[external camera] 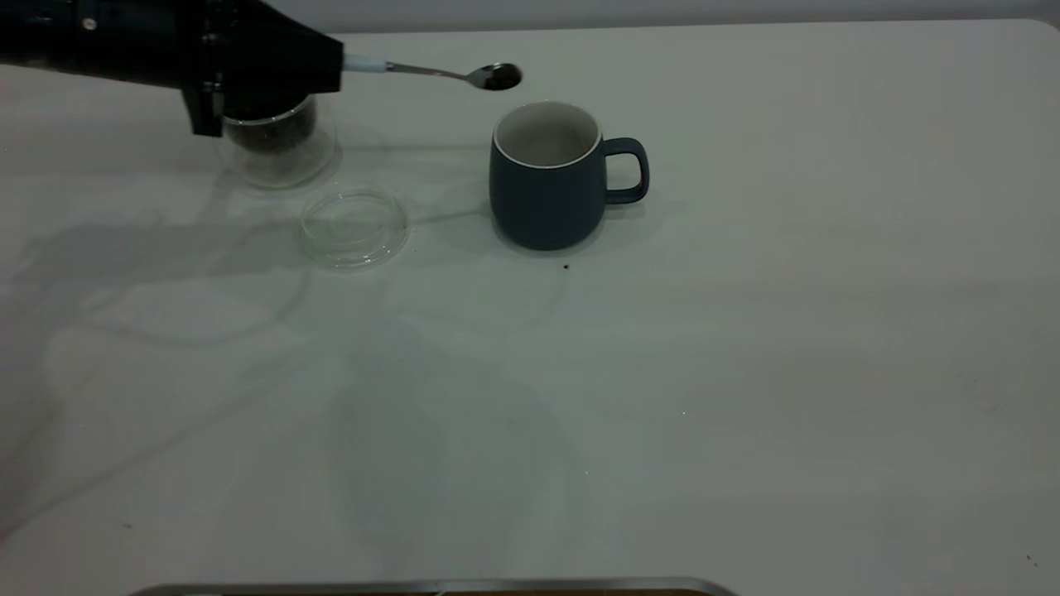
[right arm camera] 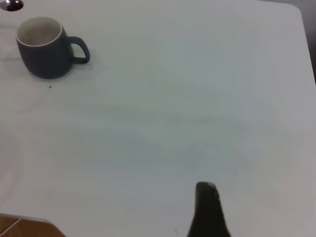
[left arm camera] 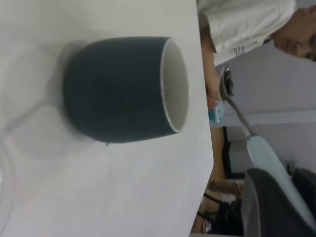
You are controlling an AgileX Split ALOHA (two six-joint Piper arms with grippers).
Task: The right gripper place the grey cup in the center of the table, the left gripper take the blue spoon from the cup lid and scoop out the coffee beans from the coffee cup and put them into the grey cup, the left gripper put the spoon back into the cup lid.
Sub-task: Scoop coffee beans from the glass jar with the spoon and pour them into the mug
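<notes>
My left gripper (external camera: 331,64) hangs at the far left of the table (external camera: 745,372), shut on the pale handle of the blue spoon (external camera: 451,73). The spoon is level, and its bowl holds dark coffee beans (external camera: 500,78) just above and beside the far rim of the grey cup (external camera: 542,182). That cup stands upright near the middle, handle to the right, white inside. The glass coffee cup (external camera: 277,153) sits half hidden under the left gripper. The clear cup lid (external camera: 354,228) lies bare in front of it. My right gripper (right arm camera: 206,197) is open, parked low and far from the grey cup (right arm camera: 42,49).
One stray bean (external camera: 566,266) lies on the table just in front of the grey cup. A person in a white shirt (left arm camera: 247,24) stands beyond the table's right edge. A metal-edged object (external camera: 431,588) runs along the near edge.
</notes>
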